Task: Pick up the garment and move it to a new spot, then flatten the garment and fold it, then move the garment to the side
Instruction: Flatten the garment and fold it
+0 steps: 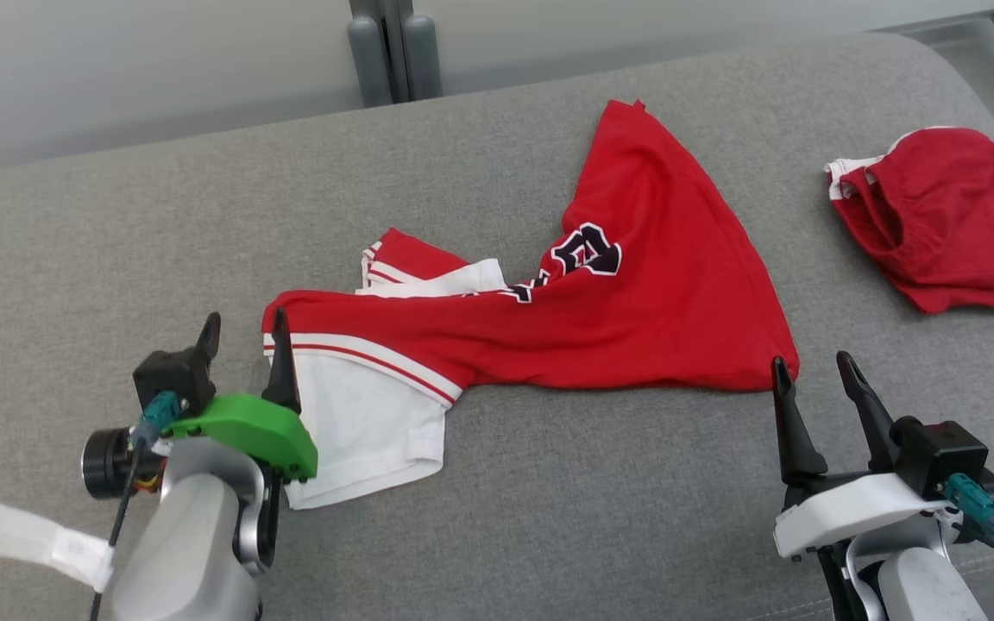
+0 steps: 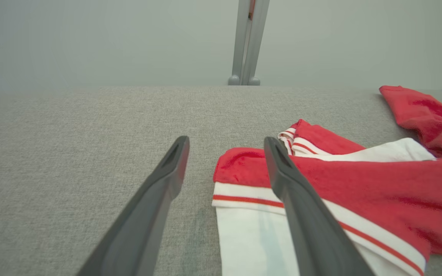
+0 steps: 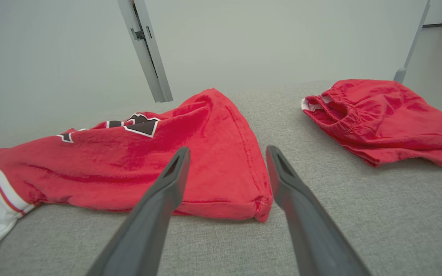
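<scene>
Shirt (image 1: 652, 302), red and white, lying bunched on the middle of the counter (image 1: 549, 483). Left tool (image 1: 246, 317) released, gaping at the sleeve edge; right tool (image 1: 809, 359) released, gaping at the hem corner. Pinch both ends low, then pull apart evenly to flatten. Red shorts (image 1: 954, 224) well apart at right, not obstructing.

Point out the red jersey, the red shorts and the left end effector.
red jersey (image 1: 678, 293), head view, red body beside the lettering.
red shorts (image 1: 946, 216), head view, middle of the fabric.
left end effector (image 1: 246, 321), head view, midway between its fingertips.
</scene>
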Motion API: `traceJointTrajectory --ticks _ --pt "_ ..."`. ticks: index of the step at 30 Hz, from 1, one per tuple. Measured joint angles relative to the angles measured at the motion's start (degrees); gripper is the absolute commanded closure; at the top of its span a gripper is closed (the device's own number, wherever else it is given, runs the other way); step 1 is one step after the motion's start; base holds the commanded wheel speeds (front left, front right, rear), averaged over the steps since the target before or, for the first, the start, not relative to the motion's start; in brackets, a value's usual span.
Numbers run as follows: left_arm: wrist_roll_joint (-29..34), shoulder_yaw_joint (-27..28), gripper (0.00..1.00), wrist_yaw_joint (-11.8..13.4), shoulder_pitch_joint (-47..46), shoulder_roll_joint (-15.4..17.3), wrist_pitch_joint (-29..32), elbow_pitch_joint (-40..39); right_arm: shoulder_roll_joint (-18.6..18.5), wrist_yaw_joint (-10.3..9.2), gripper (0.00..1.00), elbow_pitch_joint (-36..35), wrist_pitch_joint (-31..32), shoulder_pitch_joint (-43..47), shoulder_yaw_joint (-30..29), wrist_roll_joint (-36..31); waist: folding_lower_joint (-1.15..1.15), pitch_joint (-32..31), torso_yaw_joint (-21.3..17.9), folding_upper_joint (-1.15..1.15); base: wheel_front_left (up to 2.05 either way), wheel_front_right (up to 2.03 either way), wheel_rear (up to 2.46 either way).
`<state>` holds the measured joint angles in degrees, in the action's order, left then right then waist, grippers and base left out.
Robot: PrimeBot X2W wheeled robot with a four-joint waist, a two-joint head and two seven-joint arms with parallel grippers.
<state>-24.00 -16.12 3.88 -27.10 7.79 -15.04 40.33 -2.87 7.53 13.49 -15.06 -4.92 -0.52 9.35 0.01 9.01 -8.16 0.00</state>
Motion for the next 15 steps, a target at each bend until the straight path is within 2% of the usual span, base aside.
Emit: traceJointTrajectory --ticks 8,15 --pt "2.5 3.0 0.0 -0.8 14.6 -2.1 0.0 -10.0 0.0 0.0 0.0 0.9 0.0 3.7 -0.7 -0.4 0.0 -6.6 2.4 0.0 0.0 0.0 0.0" --pt "3.0 3.7 0.0 -0.5 22.2 -3.7 0.0 -14.8 0.0 0.0 0.0 1.4 0.0 5.2 -1.4 -0.1 0.0 -10.9 5.2 0.0 0.0 0.0 0.0"
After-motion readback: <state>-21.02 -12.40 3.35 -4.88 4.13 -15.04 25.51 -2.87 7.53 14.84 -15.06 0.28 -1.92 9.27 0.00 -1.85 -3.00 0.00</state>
